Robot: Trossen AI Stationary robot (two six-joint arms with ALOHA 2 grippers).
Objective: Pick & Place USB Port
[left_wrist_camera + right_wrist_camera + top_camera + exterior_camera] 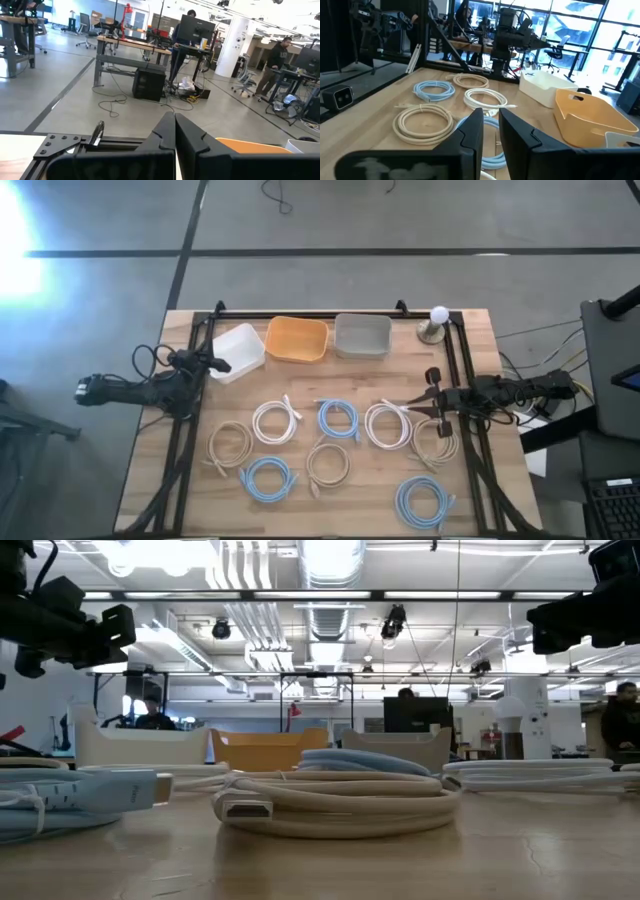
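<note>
Beige coiled cable (335, 802) lies flat, its plug (238, 809) pointing camera-left.

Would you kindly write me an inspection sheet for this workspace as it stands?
Surface: wooden table, black frame on it.
Job's things: eight coiled cables, blue, white and beige, e.g. blue coil; white bin, orange bin, grey bin along the far edge.
Clutter: white ball on a stand.
Grippers: left gripper shut by the white bin; right gripper slightly open over the coils.
Cables: wires on the floor.
Surroundings: office, people at desks.
</note>
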